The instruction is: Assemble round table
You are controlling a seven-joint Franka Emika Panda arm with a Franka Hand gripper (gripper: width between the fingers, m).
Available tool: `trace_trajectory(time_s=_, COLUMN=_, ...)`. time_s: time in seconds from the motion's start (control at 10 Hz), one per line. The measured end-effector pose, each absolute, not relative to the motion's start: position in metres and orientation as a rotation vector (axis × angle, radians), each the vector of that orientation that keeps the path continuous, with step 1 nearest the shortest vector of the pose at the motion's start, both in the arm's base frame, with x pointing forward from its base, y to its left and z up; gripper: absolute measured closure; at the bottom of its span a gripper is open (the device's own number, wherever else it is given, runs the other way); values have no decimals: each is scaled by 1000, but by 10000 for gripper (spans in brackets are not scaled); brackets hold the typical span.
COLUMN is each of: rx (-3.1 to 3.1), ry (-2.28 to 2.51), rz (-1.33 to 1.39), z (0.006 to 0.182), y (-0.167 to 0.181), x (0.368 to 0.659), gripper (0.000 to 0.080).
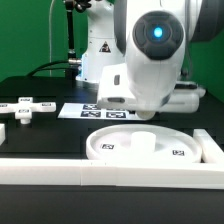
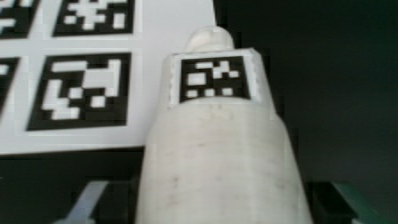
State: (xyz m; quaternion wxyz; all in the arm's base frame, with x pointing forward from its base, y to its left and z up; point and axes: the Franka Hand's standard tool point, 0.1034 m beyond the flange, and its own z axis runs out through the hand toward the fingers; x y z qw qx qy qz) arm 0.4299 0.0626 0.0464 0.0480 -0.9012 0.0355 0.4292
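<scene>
In the wrist view my gripper [image 2: 214,208] is shut on the short thick white post [image 2: 214,140]. The post fills the space between the two fingers and carries a square tag near its far end. It hangs over the edge of the marker board [image 2: 71,70]. In the exterior view the arm's bulky wrist hides the gripper and most of the post. The wide rimmed disc [image 1: 178,146] lies flat on the black table just below the arm. The cross-shaped piece [image 1: 25,108] lies at the exterior view's left.
The marker board [image 1: 95,110] lies behind the disc. A long white rail [image 1: 100,178] runs along the table's front edge, and another white rail [image 1: 211,150] stands at the disc's right. The arm's base stands at the back.
</scene>
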Motion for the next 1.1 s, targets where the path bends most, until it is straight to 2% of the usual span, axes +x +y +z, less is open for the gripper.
trace_trajectory(time_s=0.2, rx=-2738, ry=58, rz=1286, z=83, y=60, x=451, gripper=390)
trace_trajectory(time_s=0.3, rx=-2759, ry=54, rz=1234, z=94, y=60, x=463, gripper=390)
trace_trajectory(time_s=0.6, rx=-2796, ry=55, rz=1153, z=91, y=62, x=469, gripper=390)
trace_trajectory(time_s=0.8, rx=-2896, ry=-47, rz=922, z=76, y=56, x=494, gripper=390)
trace_trajectory(time_s=0.9, rx=-2915, ry=-70, rz=829, z=79, y=52, x=506, gripper=390)
trace_trajectory(time_s=1.1, rx=-2941, ry=-108, rz=687, z=95, y=47, x=530, gripper=390)
